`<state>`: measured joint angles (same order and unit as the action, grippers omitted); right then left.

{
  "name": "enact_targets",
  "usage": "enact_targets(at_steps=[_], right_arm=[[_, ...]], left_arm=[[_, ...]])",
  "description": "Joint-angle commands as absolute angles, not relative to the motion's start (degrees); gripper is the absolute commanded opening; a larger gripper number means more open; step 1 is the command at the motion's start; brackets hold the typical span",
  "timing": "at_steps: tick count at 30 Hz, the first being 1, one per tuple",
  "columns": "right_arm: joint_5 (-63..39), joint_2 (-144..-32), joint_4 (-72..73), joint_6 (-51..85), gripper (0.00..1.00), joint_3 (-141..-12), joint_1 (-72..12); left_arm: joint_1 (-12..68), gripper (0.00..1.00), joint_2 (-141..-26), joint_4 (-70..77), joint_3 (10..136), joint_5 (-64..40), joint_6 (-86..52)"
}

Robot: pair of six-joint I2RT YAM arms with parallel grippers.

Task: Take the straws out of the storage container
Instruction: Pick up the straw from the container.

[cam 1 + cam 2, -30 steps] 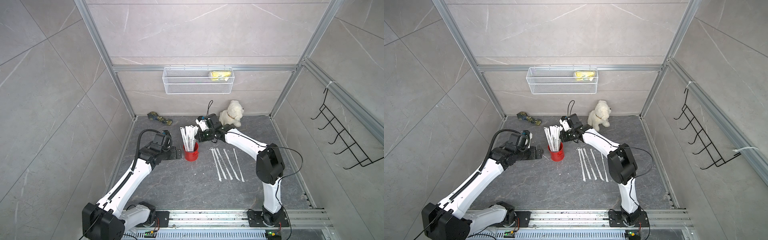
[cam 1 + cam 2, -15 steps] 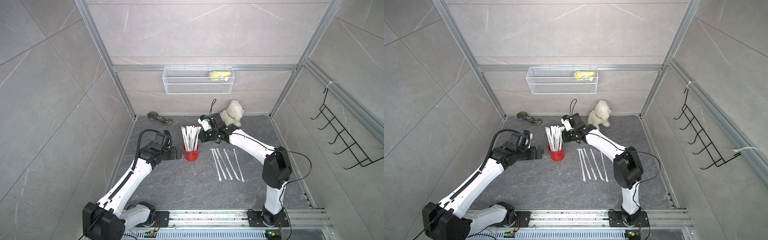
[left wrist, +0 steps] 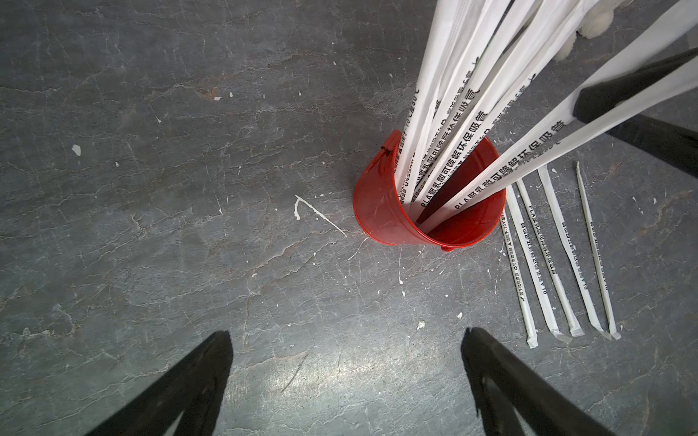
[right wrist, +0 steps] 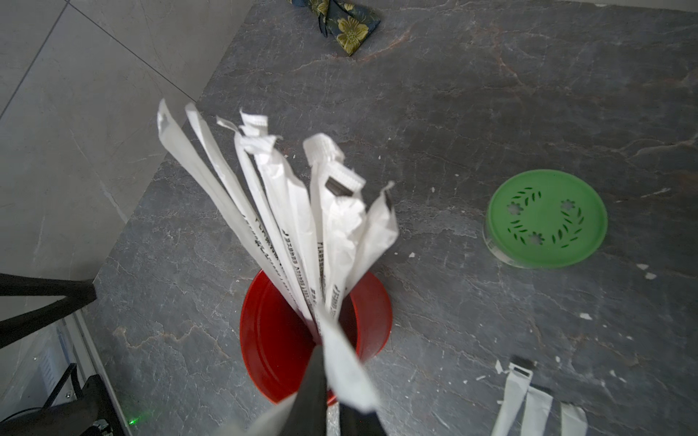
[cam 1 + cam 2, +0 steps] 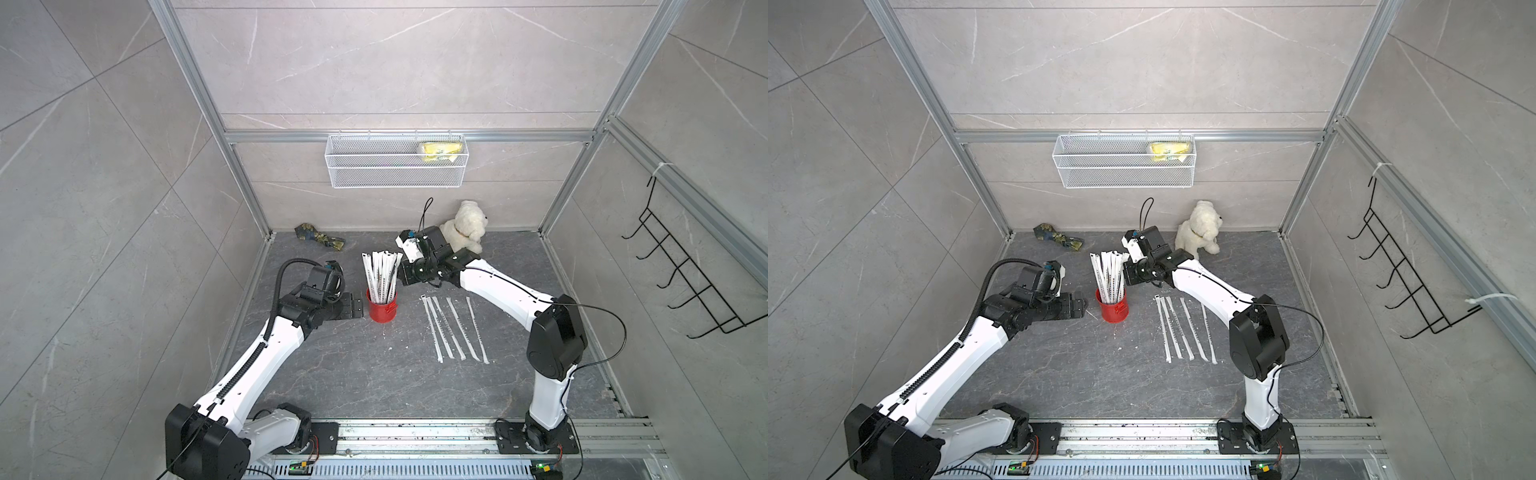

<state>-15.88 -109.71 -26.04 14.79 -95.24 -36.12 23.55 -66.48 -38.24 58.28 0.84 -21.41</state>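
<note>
White straw [image 3: 528,158] in right jaws, foot in can [image 3: 377,211]

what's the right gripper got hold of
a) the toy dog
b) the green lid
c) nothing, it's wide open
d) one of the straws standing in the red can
d: the right gripper is shut on a straw whose lower end sits inside the red can.
</note>
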Motion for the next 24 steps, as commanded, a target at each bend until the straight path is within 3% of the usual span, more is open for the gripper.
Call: enact_targets(at_steps=[1, 24], right_arm=[[-16.26, -107.96, -25.59, 14.41, 0.11, -97.33, -36.65], [-15.1, -107.76, -29.69, 12.81, 0.11, -104.83, -36.93]], left_arm=[[23.79, 0.99, -66.67, -38.23, 59.85, -0.6, -20.79], [23.81, 0.99, -66.7, -38.23, 59.94, -0.88, -20.72]])
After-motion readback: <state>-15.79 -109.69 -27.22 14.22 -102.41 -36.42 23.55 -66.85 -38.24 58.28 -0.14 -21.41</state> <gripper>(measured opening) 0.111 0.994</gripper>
